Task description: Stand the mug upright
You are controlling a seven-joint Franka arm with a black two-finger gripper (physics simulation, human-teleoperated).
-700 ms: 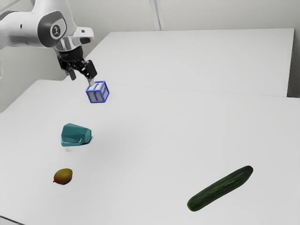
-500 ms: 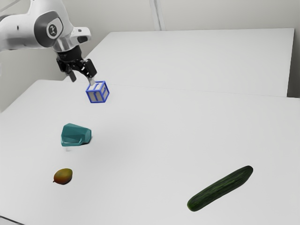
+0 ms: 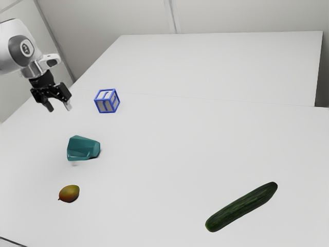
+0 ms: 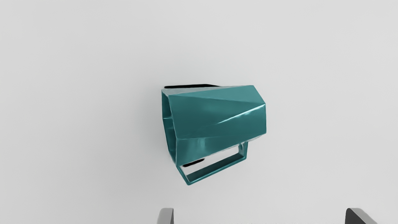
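On the table [image 3: 169,149], toward the exterior view's left, the mug [image 3: 83,148] lies between the block [image 3: 107,101] on the far side and the mango [image 3: 70,193] on the near side. The cucumber [image 3: 241,207] lies near, toward the exterior view's right.

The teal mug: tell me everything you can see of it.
The glossy, faceted teal mug lies on its side on the white table, not upright. Its hollow body narrows from the open mouth to the base, with an angular loop handle along one side. Its wider end faces the exterior view's left. The black two-finger gripper does not touch it.
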